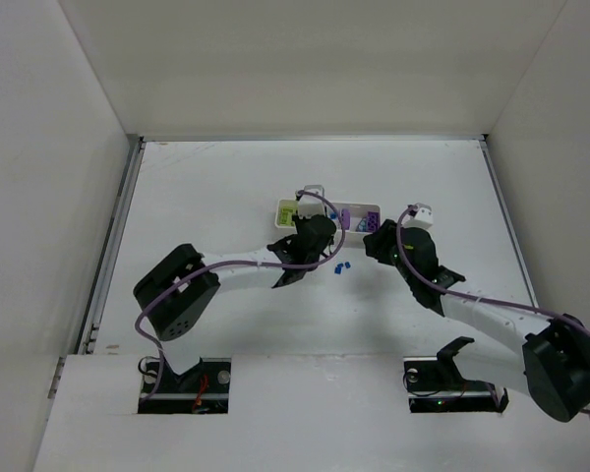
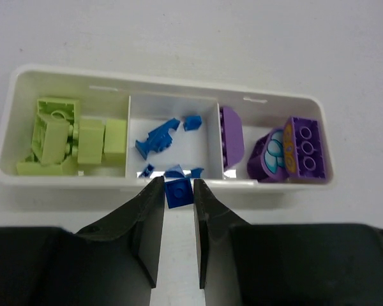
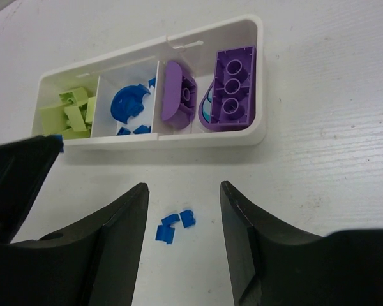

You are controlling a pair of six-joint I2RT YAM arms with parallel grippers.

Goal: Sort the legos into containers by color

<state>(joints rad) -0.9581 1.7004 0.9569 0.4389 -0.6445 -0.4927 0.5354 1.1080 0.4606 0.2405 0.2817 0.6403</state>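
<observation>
Your left gripper point(image 2: 179, 183) is pinching a tiny blue brick point(image 2: 179, 194) at the very fingertips, right over the tray point(image 2: 64, 178) near wall, with the blue compartment point(image 2: 201, 150) just ahead. Release early and it falls outside. Drift right and it joins the purple bricks point(image 2: 303, 148). Your right gripper point(image 3: 184, 191) hangs open, with the loose blue legos point(image 3: 173, 224) just beneath its fingers.

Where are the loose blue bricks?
Right wrist view: blue plastic bricks lie on the table, seen between the open right gripper's jaws, short of the white tray.
</observation>
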